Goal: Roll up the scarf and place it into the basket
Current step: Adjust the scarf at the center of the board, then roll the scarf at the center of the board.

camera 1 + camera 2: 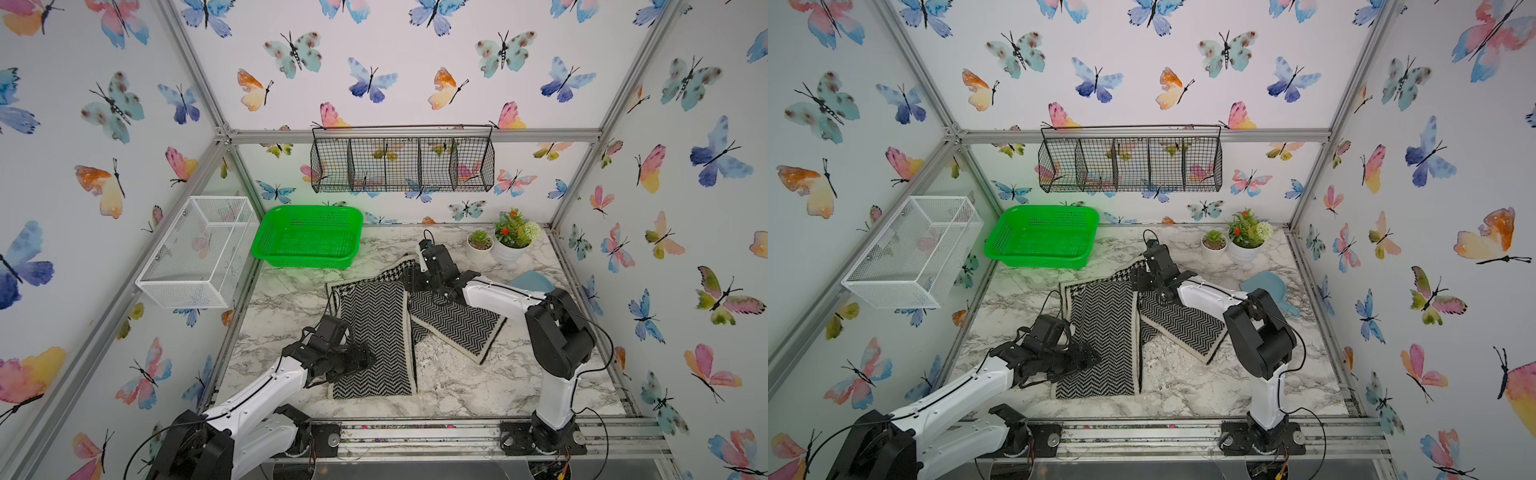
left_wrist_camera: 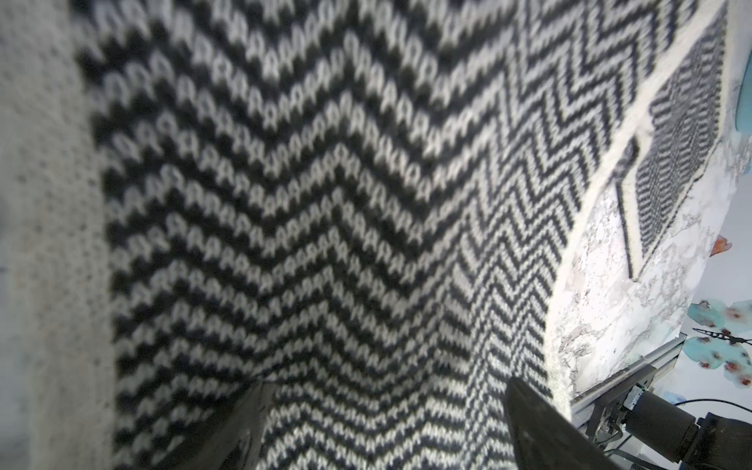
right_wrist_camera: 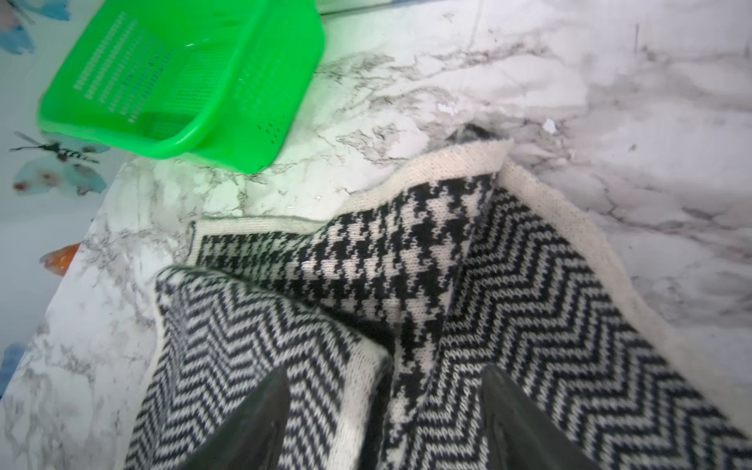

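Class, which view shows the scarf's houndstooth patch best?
The right wrist view: the houndstooth patch fills its centre, close and sharp. Both top views show only a small strip at the scarf's far end. The left wrist view shows chevron knit only.

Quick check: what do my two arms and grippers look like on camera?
Left arm and right arm match: white rounded shells, black joints, thin black cables along them. Left gripper and right gripper are black, with tapered dark fingers.
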`<action>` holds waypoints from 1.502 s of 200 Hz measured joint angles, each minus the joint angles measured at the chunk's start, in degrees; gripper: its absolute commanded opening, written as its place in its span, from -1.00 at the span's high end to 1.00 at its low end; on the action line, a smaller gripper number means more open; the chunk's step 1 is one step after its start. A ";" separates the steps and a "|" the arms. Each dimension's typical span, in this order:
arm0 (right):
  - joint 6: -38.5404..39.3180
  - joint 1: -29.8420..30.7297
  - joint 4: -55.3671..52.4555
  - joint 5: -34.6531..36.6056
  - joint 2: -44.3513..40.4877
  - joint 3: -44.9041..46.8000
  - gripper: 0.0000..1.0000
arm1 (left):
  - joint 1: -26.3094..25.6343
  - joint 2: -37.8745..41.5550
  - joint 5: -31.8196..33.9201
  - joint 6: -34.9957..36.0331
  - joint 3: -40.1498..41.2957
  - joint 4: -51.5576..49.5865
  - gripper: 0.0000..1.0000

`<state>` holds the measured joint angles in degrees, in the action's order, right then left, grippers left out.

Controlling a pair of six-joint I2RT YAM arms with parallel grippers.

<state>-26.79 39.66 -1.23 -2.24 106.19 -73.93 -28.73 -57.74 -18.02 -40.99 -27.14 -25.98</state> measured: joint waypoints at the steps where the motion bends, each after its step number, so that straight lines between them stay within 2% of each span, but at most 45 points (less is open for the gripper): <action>1: 0.09 0.00 0.02 -0.09 -0.17 0.11 -0.61 | 0.00 0.09 0.02 0.00 -0.15 -0.11 -0.84; 30: 5.46 1.60 0.20 -2.80 -10.86 5.92 -0.64 | 0.28 1.62 1.25 -0.11 -5.64 -1.49 -0.84; 58: 10.64 10.12 -3.19 -1.09 -17.29 9.01 -0.62 | 2.67 0.00 1.73 0.11 -11.32 0.15 -0.84; 86: 12.48 20.61 -6.19 1.77 -21.07 15.13 -0.56 | 6.56 -7.82 -0.50 1.11 -17.35 4.35 -0.84; 115: 12.94 26.34 -8.70 5.35 -23.32 21.49 -0.53 | 9.38 -18.84 -5.95 2.10 -22.16 9.09 -0.83; 153: 13.49 34.10 -11.63 10.69 -22.47 23.50 -0.52 | 11.26 -29.00 -13.46 1.70 -19.96 16.06 -0.82; 187: 15.52 39.89 -13.66 14.36 -18.93 21.07 -0.49 | 13.92 -32.48 -16.68 1.79 -17.92 18.01 -0.81; 250: 20.87 41.70 -16.85 17.46 -8.85 16.02 -0.22 | 16.37 -34.42 -18.95 4.20 -18.64 17.38 -0.81; 300: 23.23 41.81 -18.78 18.36 -7.15 15.89 -0.12 | 16.61 -35.21 -20.81 4.96 -19.47 16.85 -0.81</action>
<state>-3.55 81.47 -20.01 16.12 99.04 -58.04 -12.12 -92.95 -38.83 -36.03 -46.61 -9.13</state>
